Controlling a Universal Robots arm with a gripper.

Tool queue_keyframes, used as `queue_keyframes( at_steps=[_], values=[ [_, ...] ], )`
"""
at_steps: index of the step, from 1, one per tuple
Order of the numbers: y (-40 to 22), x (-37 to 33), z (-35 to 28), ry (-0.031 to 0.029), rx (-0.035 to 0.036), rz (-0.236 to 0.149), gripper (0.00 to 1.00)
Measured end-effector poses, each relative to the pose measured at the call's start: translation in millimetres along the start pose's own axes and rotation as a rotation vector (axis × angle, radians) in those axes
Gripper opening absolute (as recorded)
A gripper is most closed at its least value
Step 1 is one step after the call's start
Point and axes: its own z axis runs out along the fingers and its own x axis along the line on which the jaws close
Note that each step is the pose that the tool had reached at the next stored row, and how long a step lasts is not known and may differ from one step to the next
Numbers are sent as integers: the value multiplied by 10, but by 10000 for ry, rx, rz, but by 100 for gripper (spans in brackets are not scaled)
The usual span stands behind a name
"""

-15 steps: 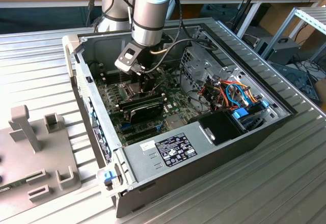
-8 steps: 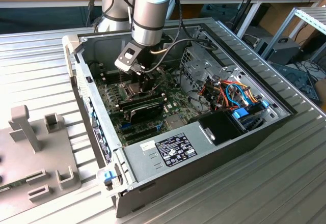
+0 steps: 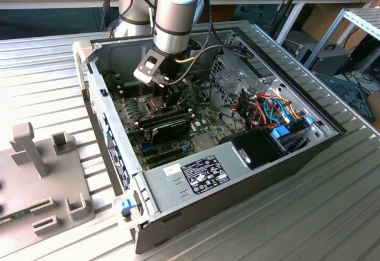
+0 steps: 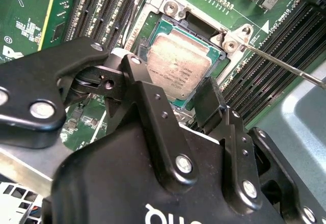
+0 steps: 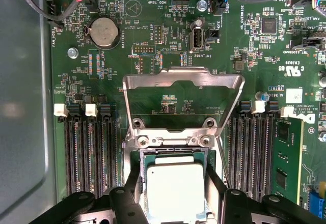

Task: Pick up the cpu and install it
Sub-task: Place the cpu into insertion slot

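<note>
CPU (image 5: 175, 191) sits square over the socket (image 4: 198, 28), the hinged frame (image 5: 173, 134) swung open, with the fingers (image 5: 218, 180) closing in on its opposite edges. Good practice is to keep it level, match its corners to the socket, and use no sideways force, lest contacts bend.
</note>
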Motion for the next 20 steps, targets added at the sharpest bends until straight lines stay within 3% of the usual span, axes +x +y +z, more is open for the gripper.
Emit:
queue_keyframes(
  at_steps=[6, 20],
  values=[
    [-1, -2, -29, 1, 1, 36, 59],
    [-1, -1, -29, 8, 6, 117, 59]
  ],
)
